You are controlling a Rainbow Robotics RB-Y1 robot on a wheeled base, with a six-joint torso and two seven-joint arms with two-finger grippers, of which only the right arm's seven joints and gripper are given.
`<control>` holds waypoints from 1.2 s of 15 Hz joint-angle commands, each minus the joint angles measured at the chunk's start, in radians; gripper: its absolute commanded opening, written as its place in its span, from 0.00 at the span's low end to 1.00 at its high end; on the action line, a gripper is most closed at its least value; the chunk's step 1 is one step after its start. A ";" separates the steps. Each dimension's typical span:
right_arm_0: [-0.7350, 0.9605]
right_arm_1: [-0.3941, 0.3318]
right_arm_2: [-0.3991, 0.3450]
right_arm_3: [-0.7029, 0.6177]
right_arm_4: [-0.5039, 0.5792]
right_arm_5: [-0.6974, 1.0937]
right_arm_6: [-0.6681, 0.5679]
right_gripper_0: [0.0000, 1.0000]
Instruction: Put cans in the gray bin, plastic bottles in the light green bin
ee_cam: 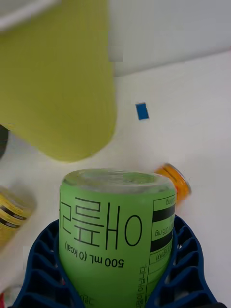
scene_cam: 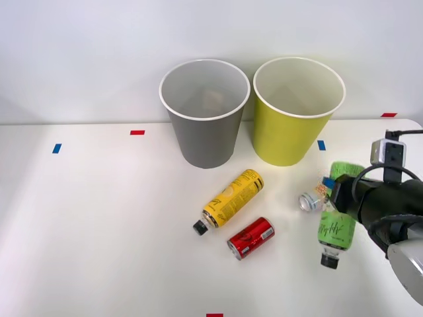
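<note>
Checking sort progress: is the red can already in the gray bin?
No. The red can lies on the table in front of the gray bin, beside the yellow-label bottle.

Glossy green-labelled plastic bottle [ee_cam: 113, 231] sits between ribbed blue fingers [ee_cam: 43, 269]; lower centre, a shiny red metal can [scene_cam: 251, 238] lies on the matt white table [scene_cam: 99, 231].

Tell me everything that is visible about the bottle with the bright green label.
The green-label bottle is clear plastic with a black cap and a bright green label printed in black, including "500 mL". The right gripper is shut on it: blue ribbed fingers press both sides of its body. In the front view its cap points toward the robot and its base toward the light green bin. It sits right of the orange-and-white can. Whether it touches the table cannot be told.
</note>
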 commanded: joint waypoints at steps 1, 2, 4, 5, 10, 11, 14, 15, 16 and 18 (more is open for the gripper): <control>0.046 0.016 0.000 -0.011 -0.102 -0.379 0.126 0.00; 0.046 0.018 0.000 -0.011 -0.126 -0.448 0.134 0.00; 0.048 0.010 0.000 -0.011 -0.145 -0.594 0.157 0.00; 0.046 0.008 0.000 -0.011 -0.146 -0.636 0.166 0.00; -0.098 0.059 -0.036 -0.009 -0.155 -0.728 0.186 0.00; -0.138 0.073 -0.049 -0.007 -0.159 -0.723 0.180 0.00; -0.310 0.136 -0.131 -0.004 -0.168 -0.556 0.181 0.00; -0.365 0.159 -0.161 0.014 -0.171 -0.513 0.183 0.00; -0.405 0.171 -0.166 0.060 -0.174 -0.522 0.183 0.00; -0.500 0.174 -0.175 0.203 -0.165 -0.571 0.191 0.00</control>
